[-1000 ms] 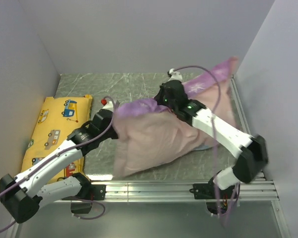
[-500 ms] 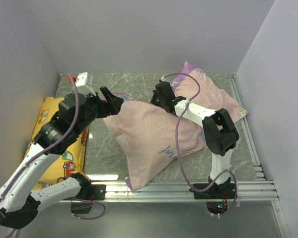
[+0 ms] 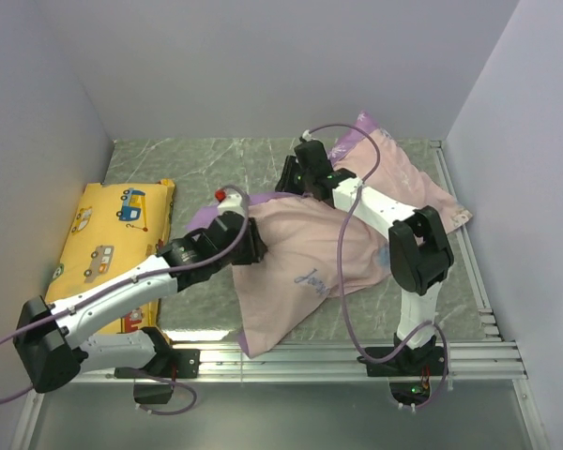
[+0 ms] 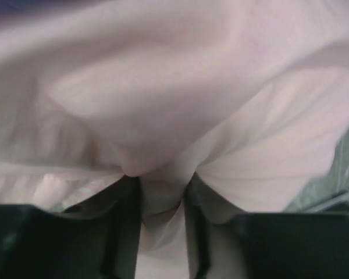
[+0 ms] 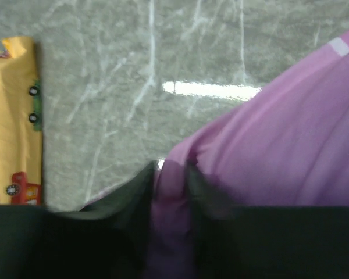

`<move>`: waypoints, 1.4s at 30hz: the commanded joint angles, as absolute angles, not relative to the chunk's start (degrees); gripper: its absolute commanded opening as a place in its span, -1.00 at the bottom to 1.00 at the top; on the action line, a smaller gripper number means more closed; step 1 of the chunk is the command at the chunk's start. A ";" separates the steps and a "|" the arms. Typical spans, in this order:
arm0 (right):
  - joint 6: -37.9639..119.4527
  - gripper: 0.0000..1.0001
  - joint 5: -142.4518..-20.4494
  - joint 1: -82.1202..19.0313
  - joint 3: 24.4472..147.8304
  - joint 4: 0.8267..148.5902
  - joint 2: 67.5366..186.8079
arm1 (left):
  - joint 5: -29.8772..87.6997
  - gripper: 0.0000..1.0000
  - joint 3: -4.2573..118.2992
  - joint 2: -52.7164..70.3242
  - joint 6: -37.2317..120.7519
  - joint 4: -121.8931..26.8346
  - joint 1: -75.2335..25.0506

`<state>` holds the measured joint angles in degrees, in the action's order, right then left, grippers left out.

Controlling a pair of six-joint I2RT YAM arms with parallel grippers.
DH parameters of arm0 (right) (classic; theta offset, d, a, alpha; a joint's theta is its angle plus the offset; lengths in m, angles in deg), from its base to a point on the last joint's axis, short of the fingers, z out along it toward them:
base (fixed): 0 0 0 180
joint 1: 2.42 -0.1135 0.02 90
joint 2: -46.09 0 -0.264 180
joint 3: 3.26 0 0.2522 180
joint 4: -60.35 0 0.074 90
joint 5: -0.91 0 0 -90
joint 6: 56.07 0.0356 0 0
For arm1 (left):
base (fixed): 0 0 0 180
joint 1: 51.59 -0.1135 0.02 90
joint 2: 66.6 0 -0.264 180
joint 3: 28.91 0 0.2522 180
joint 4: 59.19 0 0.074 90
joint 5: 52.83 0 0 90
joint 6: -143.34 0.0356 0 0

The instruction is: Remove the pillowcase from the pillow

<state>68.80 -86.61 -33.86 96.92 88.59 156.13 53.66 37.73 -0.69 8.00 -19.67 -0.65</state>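
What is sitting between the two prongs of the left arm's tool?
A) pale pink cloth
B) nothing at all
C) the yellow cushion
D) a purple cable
A: in the left wrist view, pale pink fabric of the pillowcase bunches down into the narrow gap of the left tool.

The top view looks down from high behind the near edge over the whole desk [image 3: 197, 159]. Both wrist views press close on the pillowcase [image 4: 174, 87]; the right also shares the desk.
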 commanded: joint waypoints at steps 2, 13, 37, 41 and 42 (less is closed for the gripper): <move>64.44 0.06 -89.00 -33.53 97.61 90.01 147.27 | 50.64 -0.71 34.25 -1.11 6.84 -25.02 -13.05; 61.09 0.70 -105.26 -28.09 82.52 91.17 127.40 | 50.45 -0.99 42.23 0.54 14.22 -22.83 -33.82; 66.62 -0.30 -92.08 -19.90 61.38 89.83 107.35 | 44.09 -0.40 64.92 19.80 21.87 -23.46 -34.73; 67.41 -0.74 -91.56 -22.10 63.50 91.34 105.60 | 50.44 -0.29 65.01 14.72 22.49 -22.57 -29.03; 67.68 -0.76 -90.86 -22.71 63.94 90.82 105.16 | 51.66 -0.23 64.57 13.91 22.14 -22.83 -27.35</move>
<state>66.68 -93.71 -21.12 60.83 90.04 107.24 48.61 61.71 20.33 21.48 -20.48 -33.00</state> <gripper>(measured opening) 0.139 0.352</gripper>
